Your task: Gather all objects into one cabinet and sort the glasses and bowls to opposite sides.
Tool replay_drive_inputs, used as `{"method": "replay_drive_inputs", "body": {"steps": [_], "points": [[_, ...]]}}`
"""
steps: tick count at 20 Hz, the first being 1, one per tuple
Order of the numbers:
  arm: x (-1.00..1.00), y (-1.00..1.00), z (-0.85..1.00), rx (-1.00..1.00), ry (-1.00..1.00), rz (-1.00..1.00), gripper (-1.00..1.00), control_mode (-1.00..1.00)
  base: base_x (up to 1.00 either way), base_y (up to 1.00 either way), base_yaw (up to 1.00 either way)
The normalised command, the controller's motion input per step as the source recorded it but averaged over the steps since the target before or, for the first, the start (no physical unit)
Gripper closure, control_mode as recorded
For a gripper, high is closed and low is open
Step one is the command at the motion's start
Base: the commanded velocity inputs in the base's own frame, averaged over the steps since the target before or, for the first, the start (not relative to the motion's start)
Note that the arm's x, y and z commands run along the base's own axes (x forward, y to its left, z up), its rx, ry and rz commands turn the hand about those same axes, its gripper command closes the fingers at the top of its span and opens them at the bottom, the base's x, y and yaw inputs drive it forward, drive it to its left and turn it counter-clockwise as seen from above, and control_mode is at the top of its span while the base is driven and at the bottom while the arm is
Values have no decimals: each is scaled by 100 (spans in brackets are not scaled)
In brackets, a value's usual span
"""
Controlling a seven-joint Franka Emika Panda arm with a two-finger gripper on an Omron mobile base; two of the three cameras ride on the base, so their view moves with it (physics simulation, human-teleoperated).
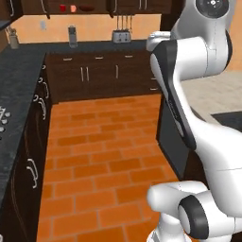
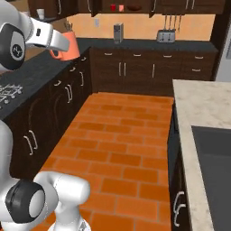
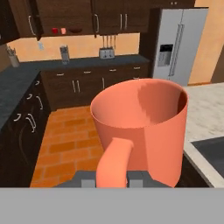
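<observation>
My gripper (image 2: 58,50) is shut on a salmon-orange cup (image 3: 140,124) with a side handle (image 3: 113,164), which I carry high above the floor between the counters; the same cup (image 2: 68,48) shows at the end of my arm. Far across the kitchen the dark wood wall cabinet (image 3: 48,13) stands with its door (image 3: 34,19) open. On its shelf sit a bright red cup (image 3: 54,30), a second salmon-orange cup (image 3: 63,30) and the wide dark reddish-brown bowl (image 3: 75,30), side by side, with the bowl rightmost. The row also shows as red cup (image 2: 113,7), salmon cup (image 2: 121,7), bowl (image 2: 133,7).
Below the cabinet a grey coffee machine (image 3: 64,54) and a toaster (image 3: 105,53) stand on the dark back counter. A steel fridge (image 3: 181,43) rises at the right. A pale island counter (image 2: 203,108) with a dark sink borders the orange brick floor (image 2: 122,135); a stove (image 2: 9,92) lies left.
</observation>
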Motion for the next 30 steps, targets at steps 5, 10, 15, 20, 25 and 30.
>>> {"method": "replay_drive_inputs", "body": {"steps": [5, 10, 15, 20, 25, 30], "points": [[0, 0, 0, 0, 0, 0, 100, 100, 100, 18, 4], [0, 0, 0, 0, 0, 0, 100, 100, 100, 16, 6], [0, 0, 0, 0, 0, 0, 100, 100, 100, 18, 6], [0, 0, 0, 0, 0, 0, 100, 100, 100, 7, 0], [0, 0, 0, 0, 0, 0, 100, 100, 100, 15, 15], [0, 0, 0, 0, 0, 0, 100, 100, 100, 3, 4]]}}
